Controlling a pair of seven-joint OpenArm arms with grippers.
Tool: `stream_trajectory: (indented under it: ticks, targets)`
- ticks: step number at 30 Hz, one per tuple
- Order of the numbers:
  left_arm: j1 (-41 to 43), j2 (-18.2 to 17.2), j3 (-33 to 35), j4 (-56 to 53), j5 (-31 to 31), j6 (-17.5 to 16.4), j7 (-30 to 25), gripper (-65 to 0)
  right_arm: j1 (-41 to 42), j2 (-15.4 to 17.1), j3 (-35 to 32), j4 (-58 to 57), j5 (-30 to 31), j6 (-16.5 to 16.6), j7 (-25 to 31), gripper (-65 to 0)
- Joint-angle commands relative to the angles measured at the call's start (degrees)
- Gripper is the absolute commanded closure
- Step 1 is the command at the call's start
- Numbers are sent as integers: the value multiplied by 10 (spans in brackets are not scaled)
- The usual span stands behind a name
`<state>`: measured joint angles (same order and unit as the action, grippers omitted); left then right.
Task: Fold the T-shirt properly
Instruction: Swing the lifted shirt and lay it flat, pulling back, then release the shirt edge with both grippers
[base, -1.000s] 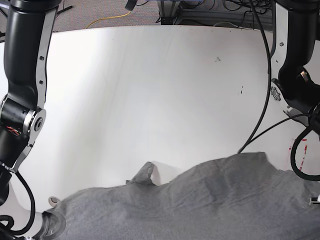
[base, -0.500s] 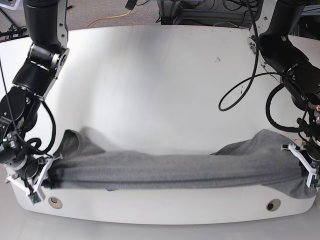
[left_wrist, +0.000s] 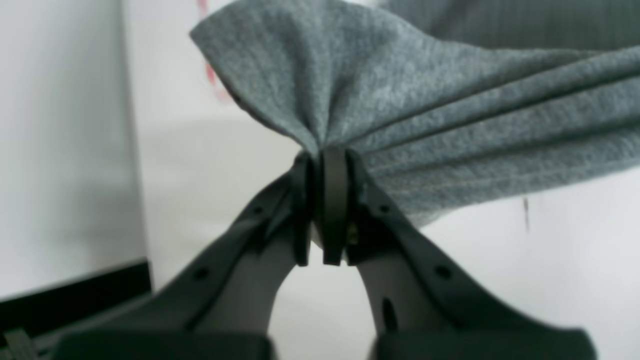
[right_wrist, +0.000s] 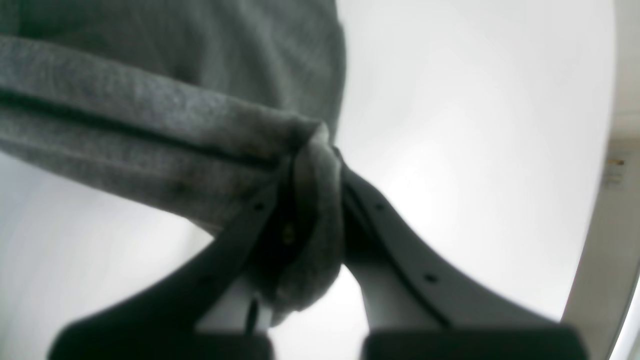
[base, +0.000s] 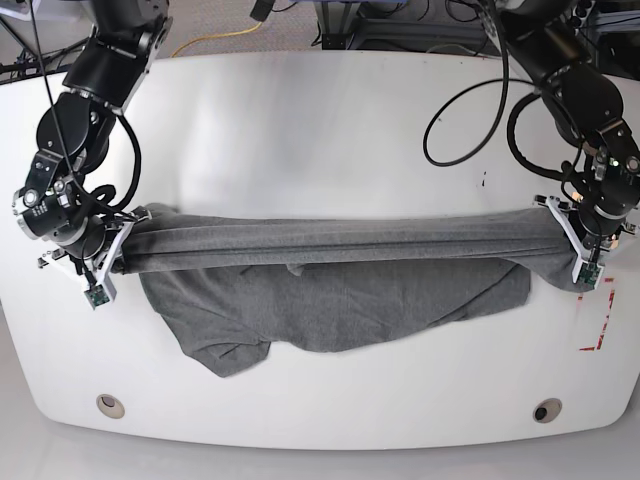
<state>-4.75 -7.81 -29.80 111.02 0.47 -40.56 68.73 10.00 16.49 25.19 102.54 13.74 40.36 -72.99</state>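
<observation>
T-shirt (base: 330, 290) now carried farther onto table (base: 320, 130), stretched taut; left gripper (base: 585, 250), right gripper (base: 100, 262) both clamped on cloth; ready for laying flat.

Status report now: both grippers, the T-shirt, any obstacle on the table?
Left gripper and right gripper shut on T-shirt. Shirt stretched between them, lower part draped on white table. No obstacle seen.

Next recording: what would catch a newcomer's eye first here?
The grey T-shirt pulled into a taut band across the white table, its loose part drooping toward the near edge. The left pincer clamps one end and the right pincer the other, cloth bunched between their closed jaws.
</observation>
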Motion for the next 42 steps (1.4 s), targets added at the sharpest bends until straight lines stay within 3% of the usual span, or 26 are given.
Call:
stream_trajectory:
  ticks: [1, 11, 22, 42]
  targets:
    - [12, -11, -4, 11, 18, 6, -4, 0, -7, 9, 5, 20, -13, -4, 5, 0]
    - [126, -12, -37, 11, 18, 6, -46, 0, -135, -12, 6, 87, -13, -4, -5, 0]
    - [221, -15, -35, 10, 21, 6, -49, 0, -223, -35, 6, 91, -14, -4, -12, 0]
    - [242, -37, -34, 5, 23, 6, -58, 0, -261, -41, 32, 89, -18, -4, -14, 0]
